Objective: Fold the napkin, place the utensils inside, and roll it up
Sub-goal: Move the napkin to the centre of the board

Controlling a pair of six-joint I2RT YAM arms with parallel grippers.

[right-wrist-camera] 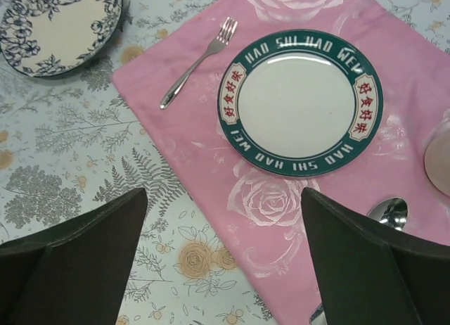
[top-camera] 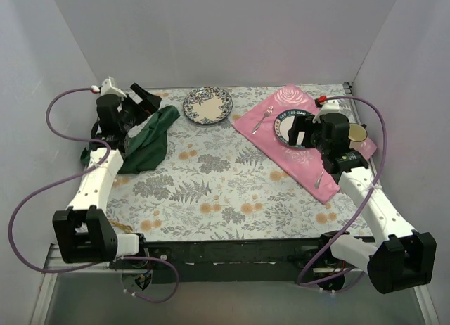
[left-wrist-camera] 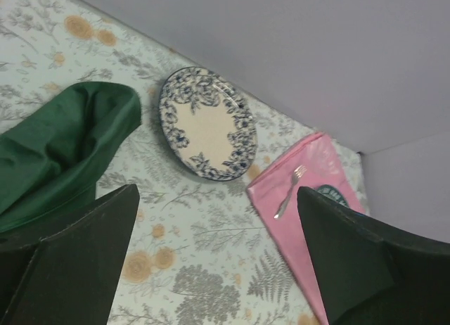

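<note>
Left gripper [left-wrist-camera: 216, 198] spread wide, holding nothing, poised just beside the dark green napkin [left-wrist-camera: 63, 142], which lies in a rumpled heap at the table's far left, no fold in it. Gold utensils? Partly in view. Right gripper [right-wrist-camera: 225, 198], wide and empty too, hangs over the pink placemat [right-wrist-camera: 190, 142] with its silver fork [right-wrist-camera: 197, 61]. By my read, every step is left to do.

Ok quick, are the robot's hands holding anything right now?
Left gripper: open, holding nothing.
Right gripper: open, holding nothing.
</note>
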